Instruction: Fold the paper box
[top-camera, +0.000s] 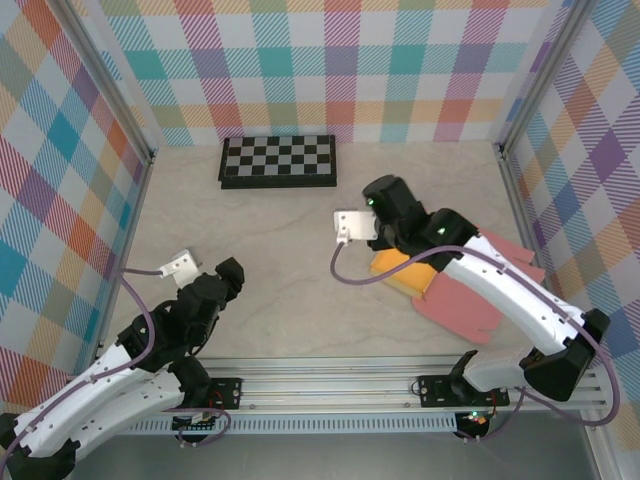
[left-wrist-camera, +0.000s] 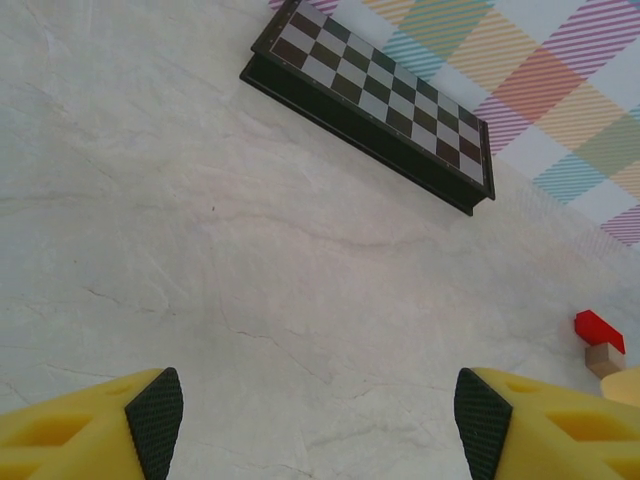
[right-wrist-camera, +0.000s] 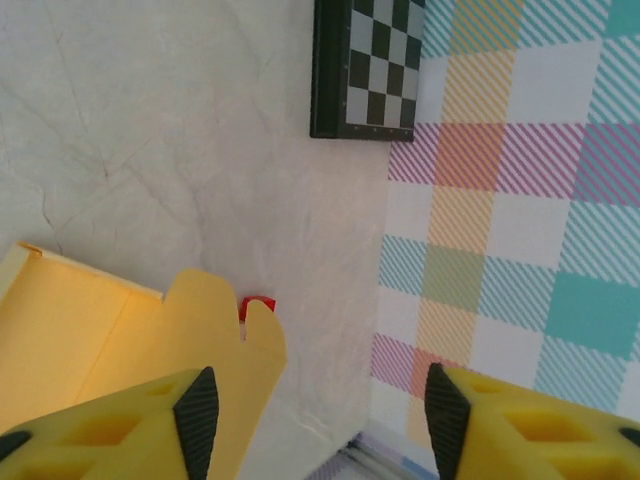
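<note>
Yellow paper box (top-camera: 398, 272) lies unfolded on the pale counter (top-camera: 280, 300), on the arms' side of the chessboard (top-camera: 278, 162) and off to the board's right. It sits under the right arm, with its right edge overlapping a pink sheet (top-camera: 470, 305). In the right wrist view, one scalloped flap of the box stands up just beside the left finger, with the chessboard straight ahead against the plaid wall (right-wrist-camera: 500, 200).

The right end effector (right-wrist-camera: 315, 410) is released: its dark pads (right-wrist-camera: 198, 408) stand well apart, with bare counter between them and no paper gripped.

The left end effector (left-wrist-camera: 320, 420) is also released, its jaws wide over bare counter, on the near side of the chessboard and to its left. A small red piece (left-wrist-camera: 598, 330) on a tan block (left-wrist-camera: 604, 359) shows at that view's right edge.
</note>
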